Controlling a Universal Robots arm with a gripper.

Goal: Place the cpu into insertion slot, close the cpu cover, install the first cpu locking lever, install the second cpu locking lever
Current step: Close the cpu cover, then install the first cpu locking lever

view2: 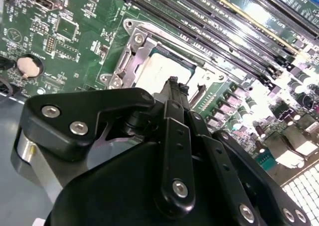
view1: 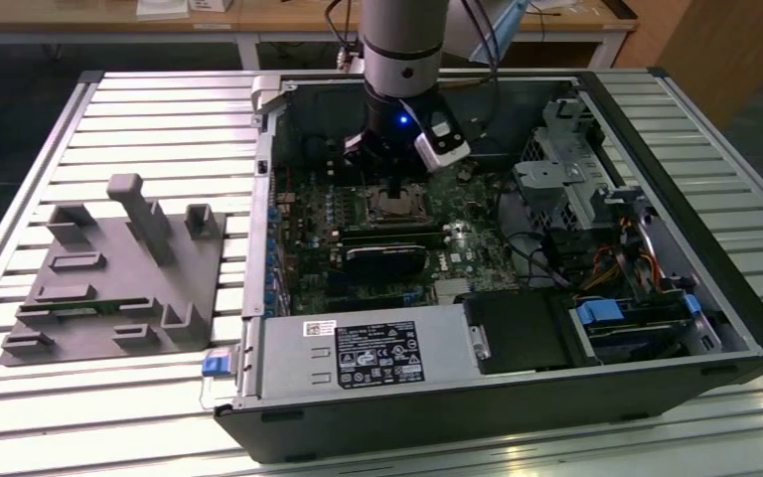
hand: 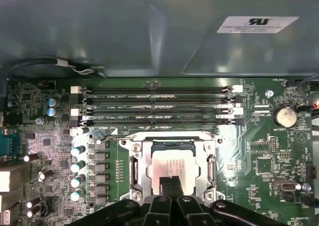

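The cpu (hand: 172, 163) lies flat in the insertion slot (view1: 392, 204) on the green board, its pale metal face up. The cpu cover (hand: 138, 168), a silvery frame, lies down around it with the cpu (view2: 159, 69) showing through its window. My gripper (hand: 172, 182) hangs straight over the near edge of the socket. The black fingertips are pressed together with nothing between them, and their tips (view2: 174, 82) sit just above or on the cpu face. I cannot tell whether they touch. In the exterior view the gripper (view1: 395, 184) reaches down inside the open case.
Several long black memory slots (hand: 157, 106) run beside the socket. A coin battery (hand: 285, 117) sits off to one side. The case wall (hand: 149, 36) rises beyond the slots. A power supply (view1: 369, 353) and drive cage (view1: 567, 179) crowd the case. A grey fixture (view1: 116, 278) stands on the table.
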